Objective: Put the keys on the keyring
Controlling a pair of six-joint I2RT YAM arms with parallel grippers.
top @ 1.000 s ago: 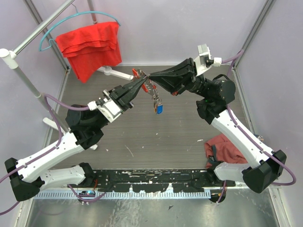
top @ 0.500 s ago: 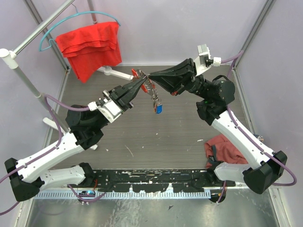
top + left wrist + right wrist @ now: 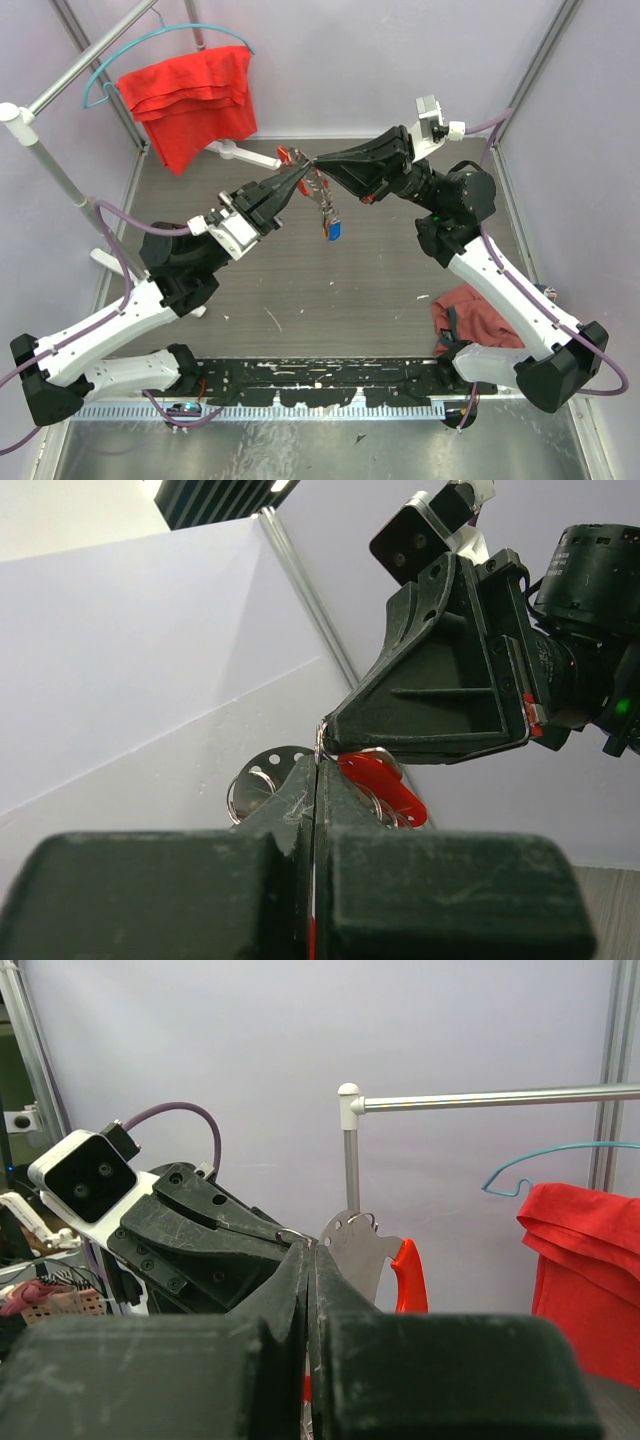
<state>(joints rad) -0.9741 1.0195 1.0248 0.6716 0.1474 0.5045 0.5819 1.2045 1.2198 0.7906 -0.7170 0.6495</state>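
- Table (image 3: 300,290): grey top, walled in on three sides.
- Red cloth (image 3: 190,100): hung up at the far left corner.
- Left gripper (image 3: 303,170): jaws closed on the top of the keys.
- Right gripper (image 3: 319,162): jaws closed on the same bunch, tip met with the left tip.
- Keys (image 3: 325,205): hung from both tips, clear of the table, over its far middle; blue tag (image 3: 336,231) lowest.

No legible text, label, brand, number or sign in any of the three views.
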